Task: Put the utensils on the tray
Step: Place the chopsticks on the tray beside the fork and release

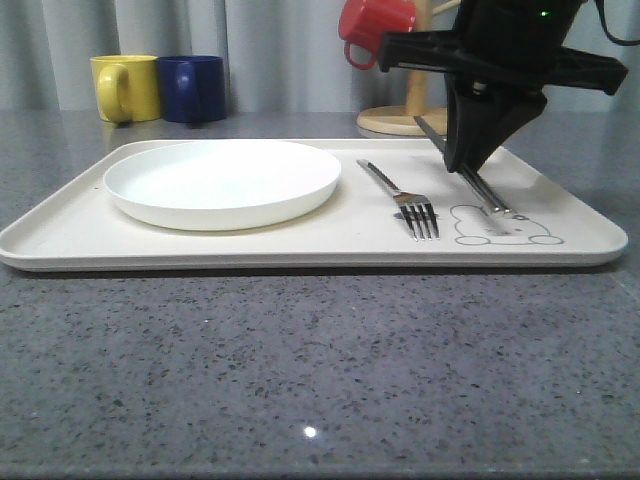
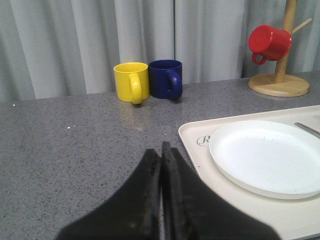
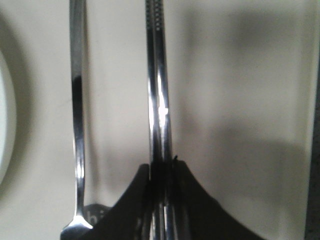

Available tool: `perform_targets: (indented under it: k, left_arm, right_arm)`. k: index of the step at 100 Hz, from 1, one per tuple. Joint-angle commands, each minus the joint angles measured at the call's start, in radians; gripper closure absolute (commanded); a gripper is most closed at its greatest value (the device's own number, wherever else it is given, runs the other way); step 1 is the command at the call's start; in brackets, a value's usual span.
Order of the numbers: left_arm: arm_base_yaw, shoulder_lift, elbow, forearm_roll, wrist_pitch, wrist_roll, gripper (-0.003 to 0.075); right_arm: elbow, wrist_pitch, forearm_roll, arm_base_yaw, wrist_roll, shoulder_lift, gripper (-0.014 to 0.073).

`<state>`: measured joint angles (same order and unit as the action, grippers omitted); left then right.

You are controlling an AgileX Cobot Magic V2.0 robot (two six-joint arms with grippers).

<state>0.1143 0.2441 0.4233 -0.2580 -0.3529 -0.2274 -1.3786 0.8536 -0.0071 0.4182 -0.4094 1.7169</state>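
Observation:
The cream-white tray (image 1: 300,245) lies on the grey table. A silver fork (image 1: 400,195) rests on it to the right of the plate, tines toward me. My right gripper (image 1: 462,165) is shut on a pair of flat silver chopsticks (image 1: 485,195), low over the tray's right part, their near ends by the rabbit drawing. In the right wrist view the chopsticks (image 3: 159,100) run out from between the closed fingers of the gripper (image 3: 163,165), parallel to the fork handle (image 3: 76,100). My left gripper (image 2: 161,150) is shut and holds nothing, over the table left of the tray (image 2: 200,150).
A round white plate (image 1: 222,180) sits on the tray's left half. A yellow mug (image 1: 125,87) and a blue mug (image 1: 195,88) stand at the back left. A red mug (image 1: 375,28) hangs on a wooden mug tree (image 1: 410,115) behind the tray.

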Motion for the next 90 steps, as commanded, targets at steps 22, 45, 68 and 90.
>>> perform_targets:
  k: [22,45,68,90]
  left_arm:
    - [-0.001,0.01,0.024,-0.01,0.079,0.008,0.0739]
    - [-0.001,0.01,0.024,-0.01,0.079,0.008,0.0739]
    - [-0.001,0.01,0.024,-0.01,0.079,0.008,0.0739]
    - [-0.001,0.01,0.024,-0.01,0.079,0.008,0.0739]
  right_arm:
    - [-0.032,-0.032,-0.019,0.0,-0.001,0.014,0.0648]
    - [-0.032,-0.029,-0.019,0.0,-0.001,0.016,0.0435]
    - [-0.032,-0.024,-0.019,0.0,-0.001,-0.001,0.0253]
    - [-0.076,0.02,-0.085,-0.003,-0.001,-0.071,0.0253]
